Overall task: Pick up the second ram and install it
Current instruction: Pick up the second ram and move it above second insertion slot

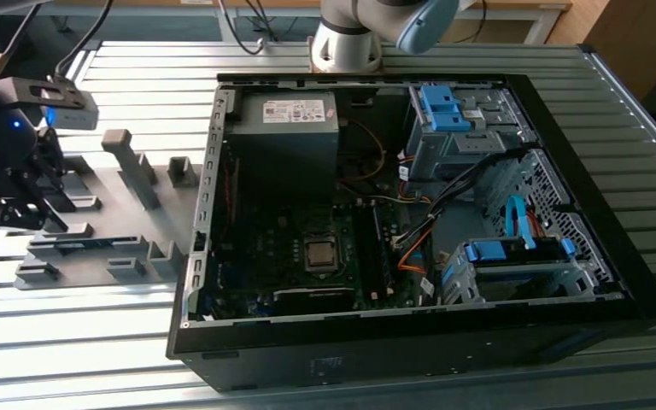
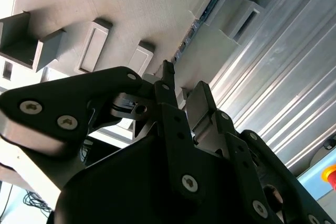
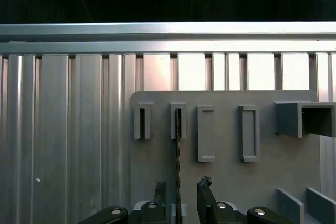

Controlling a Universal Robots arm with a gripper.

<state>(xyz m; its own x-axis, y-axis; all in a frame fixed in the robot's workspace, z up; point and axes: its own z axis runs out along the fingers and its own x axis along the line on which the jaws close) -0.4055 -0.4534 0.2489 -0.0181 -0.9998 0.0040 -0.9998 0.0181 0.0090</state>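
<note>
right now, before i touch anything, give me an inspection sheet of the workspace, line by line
surface: slatted metal table, with a grey holder plate lying on it
job's things: second ram stands on edge in a slot of the plate; the open PC case sits beside the plate
clutter: grey holder blocks on the plate, nothing loose seen
grippers: pincer open, one finger either side of the ram, gaps showing
cables: cable bundle inside the case; dark cables past the table's far edge
surroundings: arm base behind the case
</note>
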